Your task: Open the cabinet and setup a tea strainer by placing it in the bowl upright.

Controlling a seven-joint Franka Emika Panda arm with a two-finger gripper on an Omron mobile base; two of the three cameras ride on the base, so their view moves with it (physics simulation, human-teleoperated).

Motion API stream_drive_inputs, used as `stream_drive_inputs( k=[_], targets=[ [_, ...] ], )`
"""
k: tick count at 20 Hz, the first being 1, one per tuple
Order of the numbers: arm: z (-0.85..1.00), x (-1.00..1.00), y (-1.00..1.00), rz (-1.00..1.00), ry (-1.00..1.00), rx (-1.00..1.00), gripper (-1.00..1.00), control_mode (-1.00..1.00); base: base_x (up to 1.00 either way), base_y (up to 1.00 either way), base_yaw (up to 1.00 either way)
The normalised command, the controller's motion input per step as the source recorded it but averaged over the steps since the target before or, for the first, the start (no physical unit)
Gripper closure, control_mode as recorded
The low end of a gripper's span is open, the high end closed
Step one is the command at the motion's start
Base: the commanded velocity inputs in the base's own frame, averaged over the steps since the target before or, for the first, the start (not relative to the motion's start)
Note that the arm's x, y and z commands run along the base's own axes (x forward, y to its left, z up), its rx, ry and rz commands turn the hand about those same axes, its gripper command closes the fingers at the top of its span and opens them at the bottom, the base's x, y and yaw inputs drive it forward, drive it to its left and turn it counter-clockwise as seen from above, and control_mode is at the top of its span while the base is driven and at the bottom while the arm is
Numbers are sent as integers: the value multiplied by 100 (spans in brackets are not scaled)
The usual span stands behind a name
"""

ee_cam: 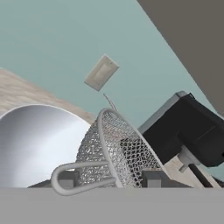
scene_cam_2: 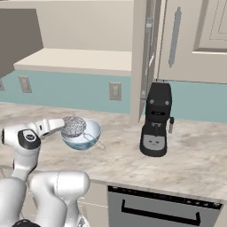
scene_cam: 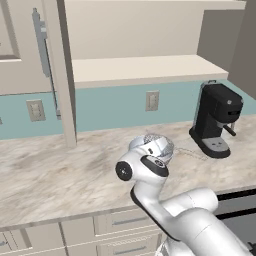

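Arm's white elbow fills the lower right of left base view; past it the tea strainer (scene_cam: 159, 144) peeks over the wrist, above the counter (scene_cam: 50, 170). Coffee machine (scene_cam: 216, 120) stands to the right, cabinet (scene_cam: 30, 45) door swung open w/ pale shelf behind.

Right base view: gripper (scene_cam_2: 67, 127) carries strainer over the far left side of the bowl (scene_cam_2: 84, 135), left of coffee machine.

Hand view: fingers (ee_cam: 151, 178) closed on strainer's mesh rim, tilted; bowl's white inside just beside it, wall outlet (ee_cam: 101, 72) beyond.
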Motion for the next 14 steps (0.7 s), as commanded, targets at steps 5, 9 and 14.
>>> stream_drive_inputs(
  k=[5,9,14],
  targets=[
    [-34,33,0,0,1,0,100,-100,0,0,0],
    [-36,32,-1,0,0,0,100,-100,0,0,0],
    [-36,25,0,-1,0,0,100,-100,0,0,0]
  ],
)
